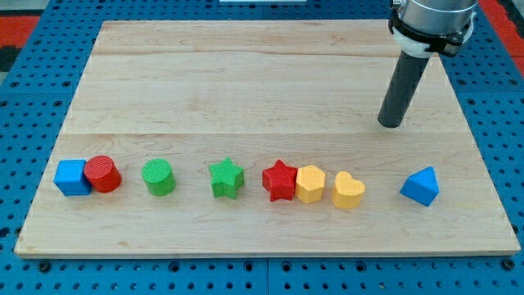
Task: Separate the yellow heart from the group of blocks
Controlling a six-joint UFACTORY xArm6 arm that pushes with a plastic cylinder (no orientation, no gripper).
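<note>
Yellow heart (pixel 349 190): near row, just right of yellow hexagon (pixel 310 183), not quite touching; my tip (pixel 391 124), bare rod, far right, touching nothing.

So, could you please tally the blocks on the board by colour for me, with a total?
Blue: 2, the cube and the triangular block
Red: 2, the cylinder and the star
Green: 2, the cylinder and the star
Yellow: 2, the hexagonal block and the heart
Total: 8
</note>
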